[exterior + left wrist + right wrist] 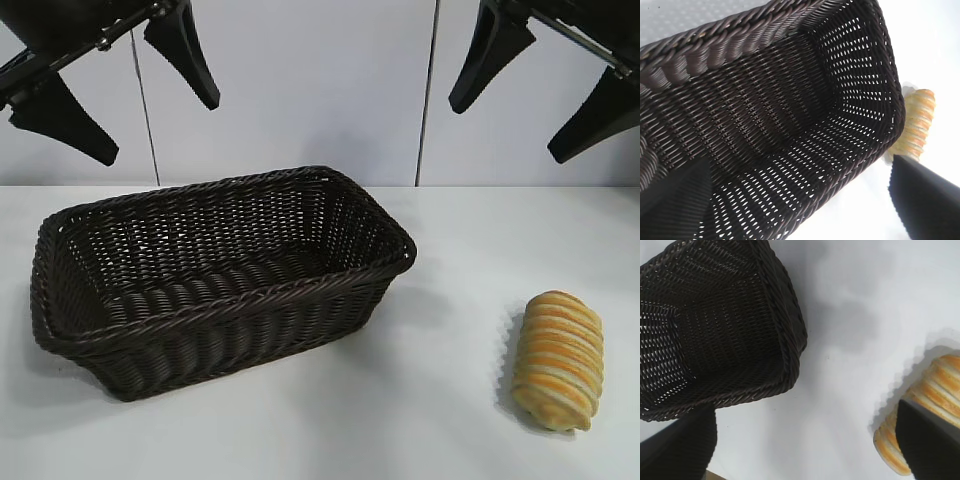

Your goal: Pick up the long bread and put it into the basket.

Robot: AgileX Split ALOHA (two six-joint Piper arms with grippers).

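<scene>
Lying on the white table (470,440) right of the basket (215,275), well apart: the long bread (559,358). Hanging spread wide, gripping nothing: left gripper (135,95) above basket, right gripper (545,85) above bread. Showing the basket's bare woven floor from both wrists.

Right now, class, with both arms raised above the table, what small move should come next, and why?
Probably lower the right gripper toward the long bread. Its jaws stand open high above the table, the bread lies untouched below it, apart from the basket, which holds nothing; the left gripper hangs over the basket.
</scene>
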